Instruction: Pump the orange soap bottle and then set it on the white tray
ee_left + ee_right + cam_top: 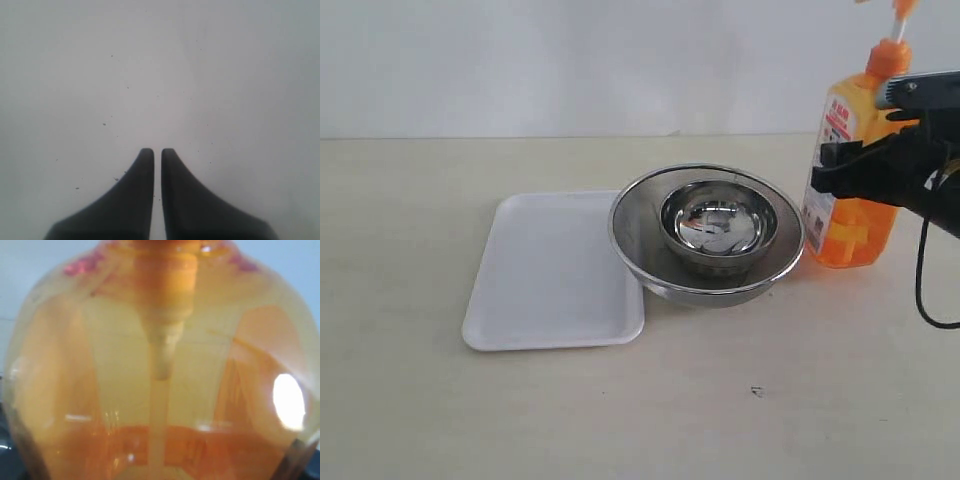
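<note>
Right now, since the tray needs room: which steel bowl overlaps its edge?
The larger outer bowl: its rim overlaps the white tray's right edge. The smaller bowl sits nested inside it.

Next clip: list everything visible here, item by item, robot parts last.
orange soap bottle: one, translucent orange, upright at far right
white tray: one, white, left of centre
large steel bowl: one, silver, at the tray's right edge
small steel bowl: one, silver, nested in the large bowl
table: one, beige, under everything
right gripper: one, black, closed around the bottle
left gripper: one, black, jaws together, holding nothing
</note>
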Controlling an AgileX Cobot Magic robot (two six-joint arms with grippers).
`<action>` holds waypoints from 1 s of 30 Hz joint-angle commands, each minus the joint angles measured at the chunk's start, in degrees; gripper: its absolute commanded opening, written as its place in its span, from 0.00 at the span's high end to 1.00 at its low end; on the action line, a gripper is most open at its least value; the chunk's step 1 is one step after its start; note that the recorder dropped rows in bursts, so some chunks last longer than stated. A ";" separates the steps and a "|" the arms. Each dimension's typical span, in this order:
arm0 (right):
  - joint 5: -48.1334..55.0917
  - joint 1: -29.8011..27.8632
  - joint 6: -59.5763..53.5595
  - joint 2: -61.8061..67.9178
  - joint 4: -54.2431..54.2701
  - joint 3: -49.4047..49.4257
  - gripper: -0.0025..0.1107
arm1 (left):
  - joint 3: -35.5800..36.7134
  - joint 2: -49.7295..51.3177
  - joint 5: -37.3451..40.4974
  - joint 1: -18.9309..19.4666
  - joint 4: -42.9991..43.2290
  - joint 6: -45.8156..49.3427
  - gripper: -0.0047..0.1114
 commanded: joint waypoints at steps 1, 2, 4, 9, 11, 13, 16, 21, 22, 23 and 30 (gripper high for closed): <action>-12.21 -0.43 -0.59 0.02 -2.29 0.11 0.98 | 0.20 -0.37 0.69 0.13 -0.41 0.19 0.92; -13.68 -0.43 -0.59 0.24 -2.18 0.62 0.98 | 0.20 -0.37 0.69 0.13 -0.41 0.19 0.92; -14.50 -0.43 -0.59 0.71 -2.18 0.91 0.98 | 0.20 -0.37 0.69 0.13 -0.41 0.19 0.92; -16.95 -0.43 -1.69 3.40 -1.80 0.91 0.98 | 0.20 -0.37 0.69 0.13 -0.41 0.19 0.92; -18.31 -0.43 -1.69 4.41 -1.80 0.91 0.98 | 0.20 -0.37 0.69 0.13 -0.41 0.19 0.92; -20.25 -0.43 -1.69 5.61 -1.69 0.91 0.98 | 0.20 -0.37 0.69 0.13 -0.41 0.19 0.92; -21.26 -0.43 -1.69 6.95 -1.43 0.91 0.98 | 0.20 -0.37 0.69 0.13 -0.41 0.19 0.92; -22.46 -0.43 -1.56 9.43 -1.43 0.91 0.98 | 0.20 -0.37 0.69 0.13 -0.41 0.19 0.92; -22.59 -0.43 -1.56 9.82 -1.28 0.91 0.98 | 0.20 -0.37 0.69 0.13 -0.41 0.19 0.92; -22.73 -0.43 -1.56 10.08 -1.02 0.91 0.98 | 0.20 -0.37 0.69 0.13 -0.41 0.19 0.92; -23.18 -0.43 -1.56 11.52 -0.32 0.91 0.98 | 0.20 -0.37 0.45 0.13 -0.41 0.19 0.92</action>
